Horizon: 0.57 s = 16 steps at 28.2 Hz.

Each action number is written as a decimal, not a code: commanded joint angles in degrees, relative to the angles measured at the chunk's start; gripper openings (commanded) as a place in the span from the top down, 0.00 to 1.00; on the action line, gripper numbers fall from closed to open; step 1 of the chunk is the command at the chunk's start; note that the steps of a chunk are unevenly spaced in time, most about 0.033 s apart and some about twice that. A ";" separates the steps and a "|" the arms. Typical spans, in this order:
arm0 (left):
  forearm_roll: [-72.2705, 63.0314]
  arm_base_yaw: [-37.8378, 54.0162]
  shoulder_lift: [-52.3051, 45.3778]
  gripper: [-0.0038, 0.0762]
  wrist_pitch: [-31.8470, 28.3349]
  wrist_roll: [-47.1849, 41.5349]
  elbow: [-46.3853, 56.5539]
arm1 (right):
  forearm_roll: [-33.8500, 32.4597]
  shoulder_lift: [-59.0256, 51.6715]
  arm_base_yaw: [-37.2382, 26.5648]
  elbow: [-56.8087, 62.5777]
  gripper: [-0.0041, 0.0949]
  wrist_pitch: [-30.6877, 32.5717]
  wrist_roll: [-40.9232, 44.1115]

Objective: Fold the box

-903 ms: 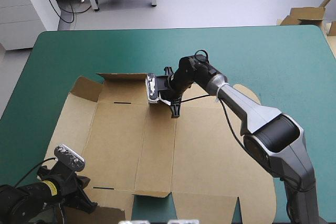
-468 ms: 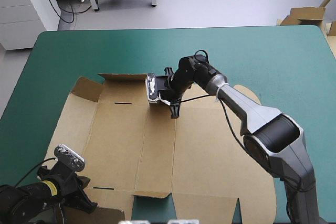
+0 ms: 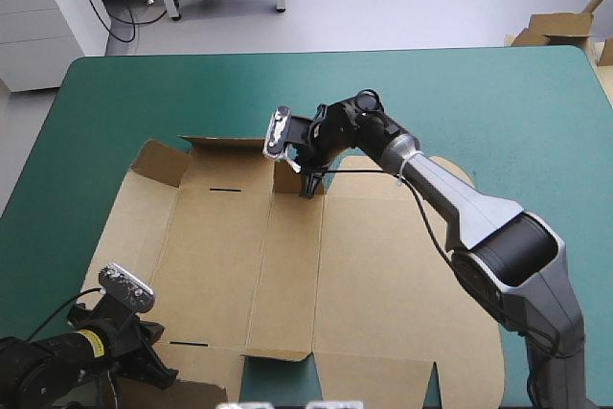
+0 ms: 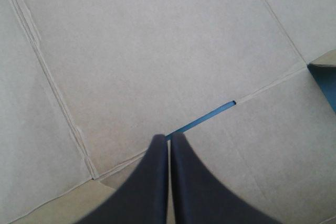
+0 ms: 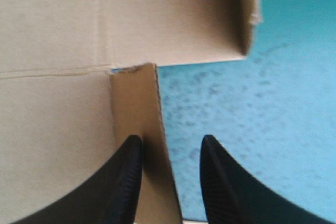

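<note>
Brown box (image 3: 287,265) lies unfolded on the teal-green cover (image 3: 479,102), mostly flat; flaps along its far edge tipped up. Right gripper (image 3: 308,184) at box's far edge; black fingers a narrow gap apart, w/ a small upright flap (image 5: 139,103) between them, against one finger. Left gripper (image 4: 169,137) over box's near-left corner; fingers pressed together, tips at one end of a slit (image 4: 210,116) in the board.
</note>
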 commanded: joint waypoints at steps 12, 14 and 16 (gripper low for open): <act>-0.75 -0.29 0.19 0.96 -1.84 -1.03 -1.35 | -9.86 -16.46 -13.85 -1.91 0.61 12.02 21.44; -0.75 -0.29 0.19 0.96 -1.84 -1.03 -1.35 | -9.01 -16.90 -16.87 -1.79 0.61 17.30 22.90; -0.75 -0.29 0.19 0.96 -2.09 -1.03 -1.35 | -3.10 -19.06 -21.29 0.39 0.61 17.14 26.12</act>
